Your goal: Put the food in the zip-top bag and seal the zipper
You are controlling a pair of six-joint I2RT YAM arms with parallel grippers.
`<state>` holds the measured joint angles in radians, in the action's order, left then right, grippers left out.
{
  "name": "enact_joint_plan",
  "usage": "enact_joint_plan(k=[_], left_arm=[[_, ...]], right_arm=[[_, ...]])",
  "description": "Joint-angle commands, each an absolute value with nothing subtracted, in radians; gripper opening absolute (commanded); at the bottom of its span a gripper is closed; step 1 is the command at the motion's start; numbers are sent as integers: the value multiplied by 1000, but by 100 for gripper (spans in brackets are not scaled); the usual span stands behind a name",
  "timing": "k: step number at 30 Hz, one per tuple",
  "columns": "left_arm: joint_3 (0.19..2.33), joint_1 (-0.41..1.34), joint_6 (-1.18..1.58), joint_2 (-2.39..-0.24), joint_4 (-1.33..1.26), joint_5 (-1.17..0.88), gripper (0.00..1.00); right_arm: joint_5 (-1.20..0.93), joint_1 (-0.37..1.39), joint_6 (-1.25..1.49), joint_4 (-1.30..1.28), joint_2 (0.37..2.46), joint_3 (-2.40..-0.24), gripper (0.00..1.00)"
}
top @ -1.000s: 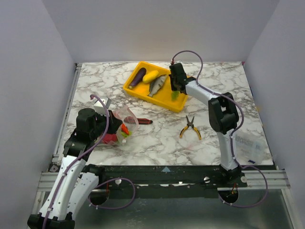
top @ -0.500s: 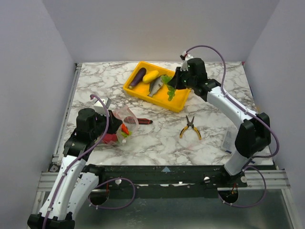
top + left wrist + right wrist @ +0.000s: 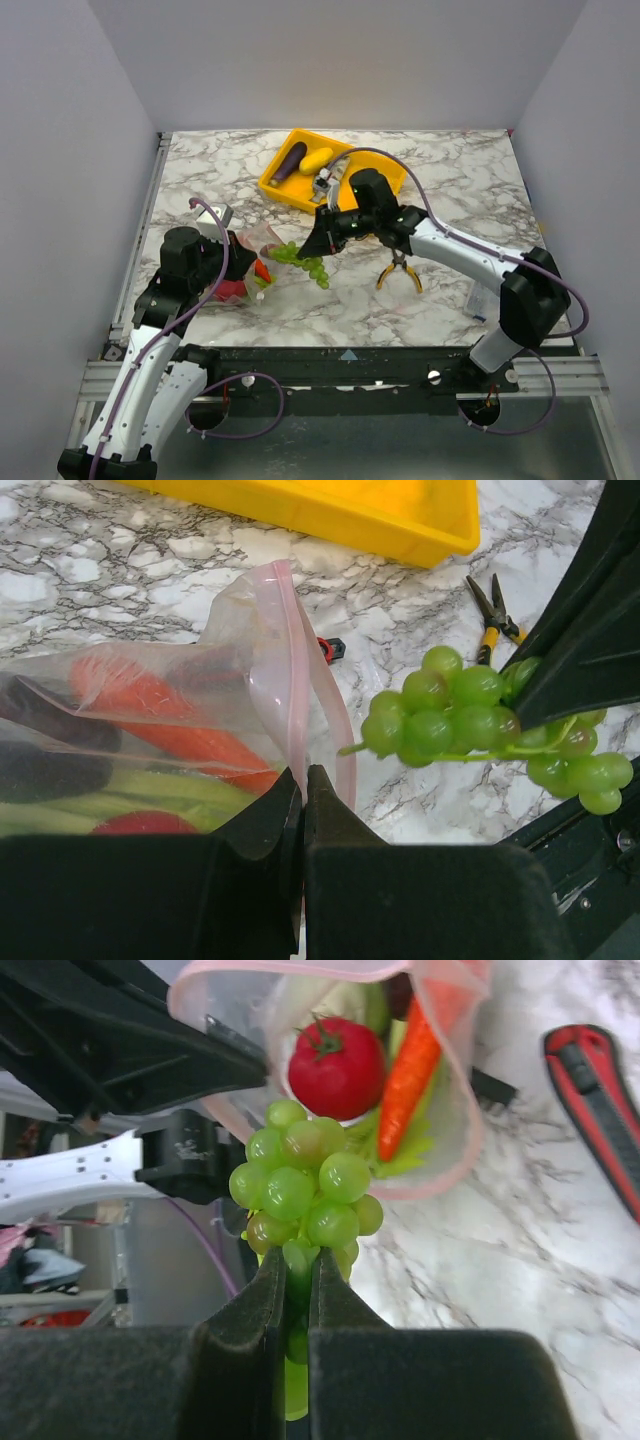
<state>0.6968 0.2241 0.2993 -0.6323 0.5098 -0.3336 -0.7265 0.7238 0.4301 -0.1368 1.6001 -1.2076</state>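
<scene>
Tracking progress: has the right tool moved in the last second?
Yes. The right tool, gripping green grapes, left the yellow tray and came nearer and leftward to the zip-top bag.

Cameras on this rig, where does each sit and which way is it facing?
Top external: fixed above and behind the arms, looking down on the marble table; both arms show, bases at the bottom.
Left wrist: on the left arm, looking along the left pincer, shut on the zip-top bag's edge.
Right wrist: on the right arm, facing the bag's open mouth past the right pincer, shut on the green grapes.
Shared: both wrist views show bag and grapes.
</scene>
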Motion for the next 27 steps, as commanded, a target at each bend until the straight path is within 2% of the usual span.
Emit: enact_joint_plan(k=[1, 8, 11, 14, 16, 17, 19, 23, 25, 27], left_arm=[[706, 227, 301, -626, 483, -344, 0], [701, 227, 300, -594, 477, -328, 0], [700, 227, 303, -586, 472, -340, 0], [701, 227, 304, -584, 466, -354, 0], [700, 226, 302, -579, 468, -349, 0], [697, 227, 303, -575, 470, -346, 0], [695, 227, 304, -569, 471, -344, 0], [700, 227, 302, -569, 475, -339, 0], [701, 227, 303, -567, 476, -336, 0], [698, 227, 302, -563, 477, -333, 0]], right_arm=[[-760, 767, 598, 50, 1694, -1258, 0], [-714, 841, 918, 285, 1944, -1401, 0], [-513, 869, 994, 241, 2000, -1456, 0], [-324, 929, 1098, 454, 2017, -1404, 0], [-181, 970, 1079, 405, 2038, -1437, 2], [-111, 989, 1082, 410, 2035, -1423, 5], [-5, 1027, 1099, 515, 2017, -1351, 22], [27, 1069, 1022, 384, 2026, -1403, 32], [22, 1069, 1001, 387, 1986, -1342, 40], [28, 1070, 960, 351, 1934, -1298, 43]])
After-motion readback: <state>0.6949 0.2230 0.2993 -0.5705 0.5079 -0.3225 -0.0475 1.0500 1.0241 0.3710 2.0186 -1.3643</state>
